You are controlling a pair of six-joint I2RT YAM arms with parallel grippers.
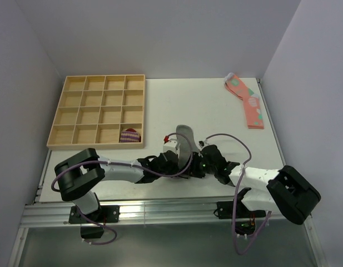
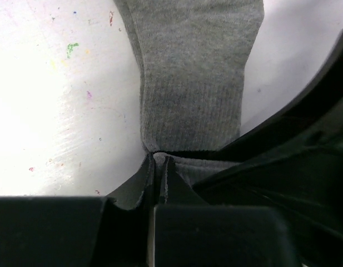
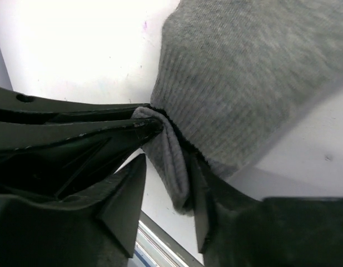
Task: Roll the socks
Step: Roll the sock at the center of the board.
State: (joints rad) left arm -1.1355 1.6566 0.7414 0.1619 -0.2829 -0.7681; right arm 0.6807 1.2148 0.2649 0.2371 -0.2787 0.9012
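The grey knitted sock [image 1: 185, 142] lies lengthwise on the white table, toe end away from me; its stripes do not show. My left gripper [image 1: 181, 167] is at its near end. In the left wrist view the gripper [image 2: 158, 161] is shut on the sock's [image 2: 193, 83] near edge. My right gripper [image 1: 192, 167] is right beside it. In the right wrist view the gripper [image 3: 168, 161] is open, and a lifted fold of the sock [image 3: 243, 72] hangs between its fingers, against the right one [image 3: 202, 211]. The left gripper's jaws show there too, pinching the same edge.
A wooden compartment tray [image 1: 96, 114] stands at the back left, with a purple-striped sock bundle [image 1: 130, 136] in its near right cell. Pink spotted socks [image 1: 246, 103] lie at the back right. The table's front edge and metal rail [image 1: 160, 208] run on the near side of both grippers.
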